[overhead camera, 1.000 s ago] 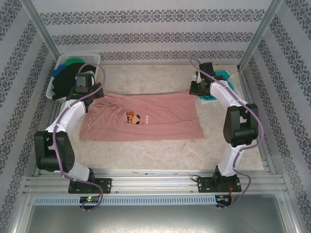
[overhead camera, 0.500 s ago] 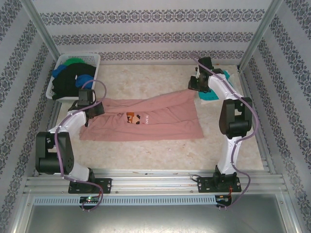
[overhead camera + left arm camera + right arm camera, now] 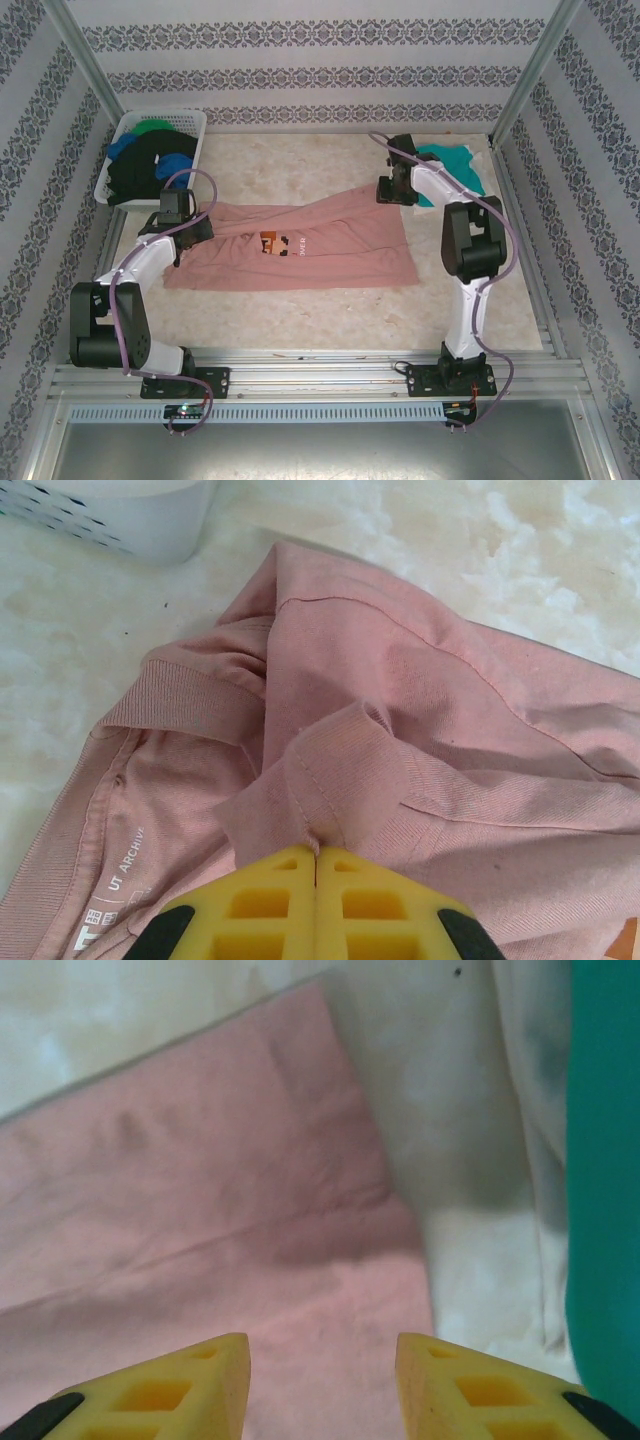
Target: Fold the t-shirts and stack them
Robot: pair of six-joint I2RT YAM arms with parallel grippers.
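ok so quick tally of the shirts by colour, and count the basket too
salmon-pink t-shirt: 1, on the table
teal t-shirt: 1, far right
black t-shirt: 1, in the basket
blue t-shirt: at least 1, in the basket (two blue patches, cannot tell if one shirt)
green t-shirt: 1, in the basket
white basket: 1
total: at least 5 shirts, 1 basket

Bright even light, soft shadows, blurred close-ups
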